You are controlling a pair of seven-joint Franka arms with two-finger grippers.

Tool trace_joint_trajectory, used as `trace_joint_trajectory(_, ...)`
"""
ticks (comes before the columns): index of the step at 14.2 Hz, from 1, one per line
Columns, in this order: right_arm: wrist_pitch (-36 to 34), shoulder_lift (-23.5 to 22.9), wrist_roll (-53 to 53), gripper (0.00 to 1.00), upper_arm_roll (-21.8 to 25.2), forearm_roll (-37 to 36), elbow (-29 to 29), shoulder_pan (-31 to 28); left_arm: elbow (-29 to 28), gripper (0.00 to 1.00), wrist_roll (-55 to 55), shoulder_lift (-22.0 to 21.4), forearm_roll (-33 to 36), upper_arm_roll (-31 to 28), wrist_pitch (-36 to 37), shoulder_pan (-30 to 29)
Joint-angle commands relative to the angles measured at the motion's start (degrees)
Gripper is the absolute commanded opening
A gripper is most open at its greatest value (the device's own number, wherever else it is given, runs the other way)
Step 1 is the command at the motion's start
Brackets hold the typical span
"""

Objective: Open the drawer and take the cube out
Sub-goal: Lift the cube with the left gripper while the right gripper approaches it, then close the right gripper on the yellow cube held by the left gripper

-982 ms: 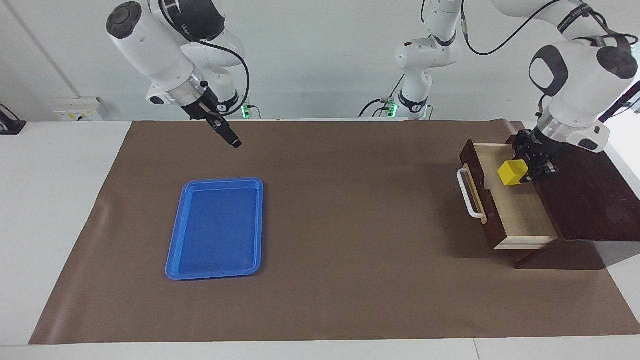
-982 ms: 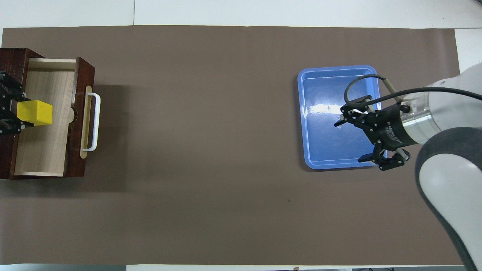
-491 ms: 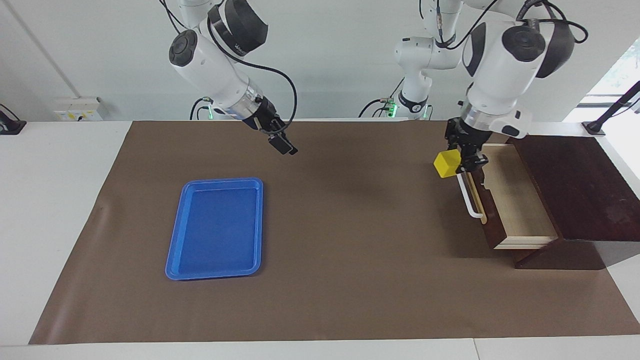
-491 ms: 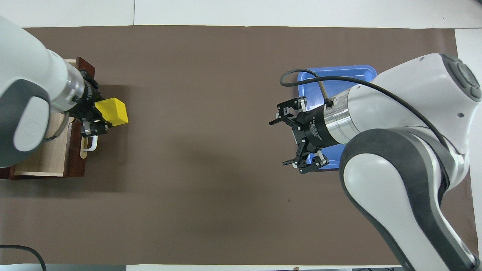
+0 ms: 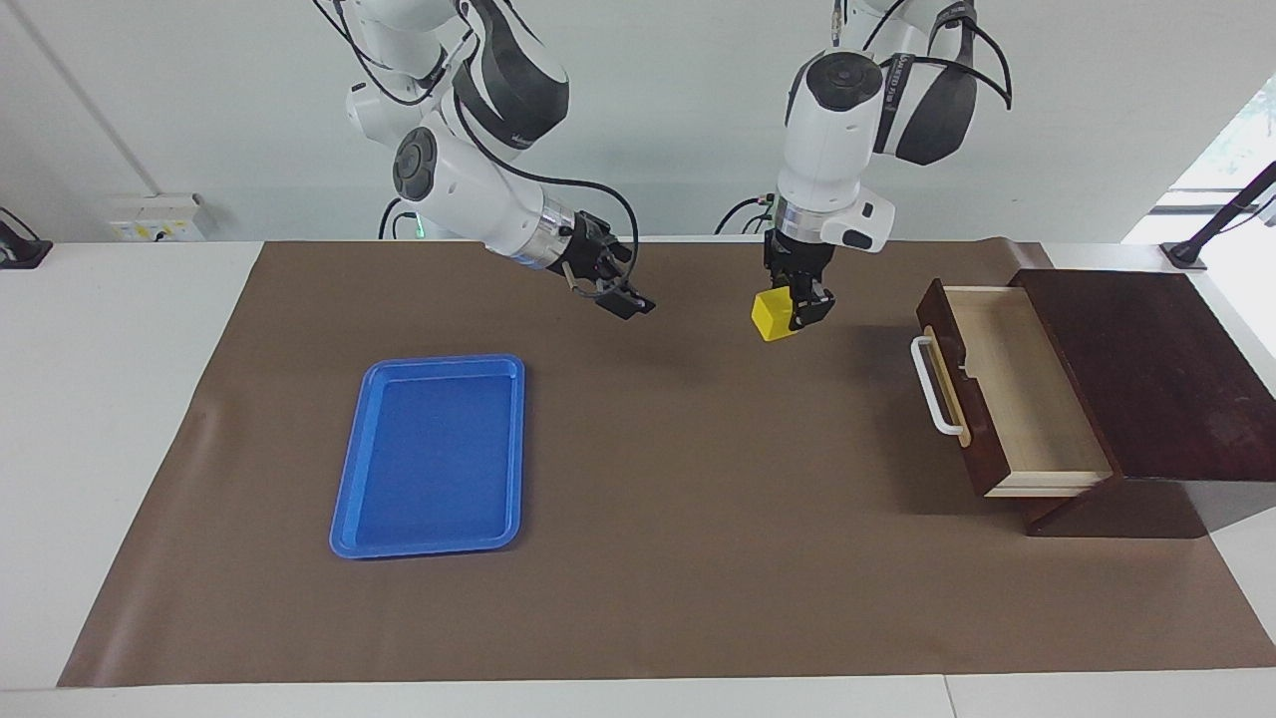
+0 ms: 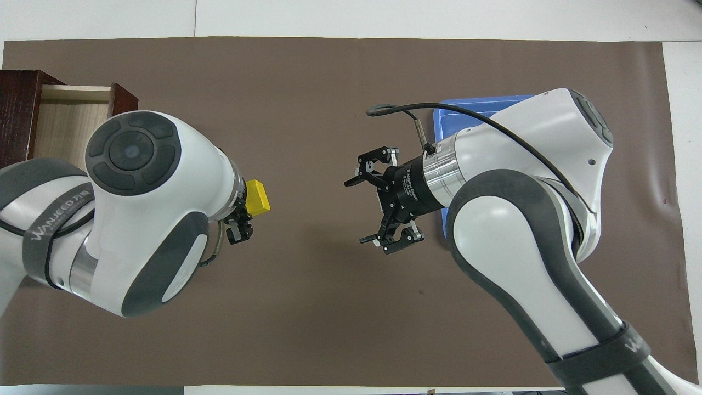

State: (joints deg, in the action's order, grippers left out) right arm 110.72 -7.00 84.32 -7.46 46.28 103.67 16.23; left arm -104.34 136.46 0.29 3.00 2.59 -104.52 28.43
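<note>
The yellow cube hangs in the air over the brown mat, between the drawer and the middle of the table, with my left gripper shut on it. In the overhead view the cube pokes out from under the left arm, which hides most of the left gripper. The drawer stands pulled out of its dark wooden box, and its pale inside holds nothing. My right gripper is open and raised over the mat's middle, facing the cube; from overhead the right gripper shows spread fingers.
A blue tray lies on the brown mat toward the right arm's end; from overhead the right arm covers most of the tray. The drawer's white handle juts out toward the table's middle.
My left gripper has lifted the cube out of the drawer and carried it toward the table's middle. My right gripper has swung from over the tray toward the middle, staying open.
</note>
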Motion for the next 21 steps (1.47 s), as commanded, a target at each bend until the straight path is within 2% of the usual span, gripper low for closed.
trace_joint_trajectory(1,1.2,-1.3,1.5,1.0,0.2,3.1,-0.7,0.1,-2.3,0.0,5.4,-1.3,-0.4,-1.1,-2.7,3.9)
trace_joint_trajectory(4,0.5,-4.6,1.3,1.0,0.2,6.9,-1.7,0.6,-2.3,0.0,6.8,-1.3,-0.4,-1.1,-2.8,6.5)
trace_joint_trajectory(5,-2.0,-7.7,1.1,1.0,0.2,6.5,-5.5,1.2,-2.1,0.0,7.6,-1.2,-0.4,-1.1,-3.7,7.2)
trace_joint_trajectory(7,-2.8,-9.1,-1.4,1.0,0.2,5.7,-6.1,1.2,-2.0,0.0,7.7,-0.8,-0.5,-1.1,-4.6,7.6)
trace_joint_trajectory(9,-3.1,-12.2,-1.9,1.0,0.2,5.4,-9.3,2.3,-1.9,0.0,7.9,-0.8,-1.2,-1.1,-5.3,8.7)
trace_joint_trajectory(14,-4.5,-13.0,-4.6,1.0,0.2,4.8,-10.9,3.5,-1.8,0.0,9.7,0.4,-1.4,-1.1,-6.8,10.3)
trace_joint_trajectory(21,-3.0,-12.8,-12.6,1.0,0.2,3.7,-9.0,4.8,-2.0,0.0,10.1,0.5,-1.4,-1.1,-6.8,10.6)
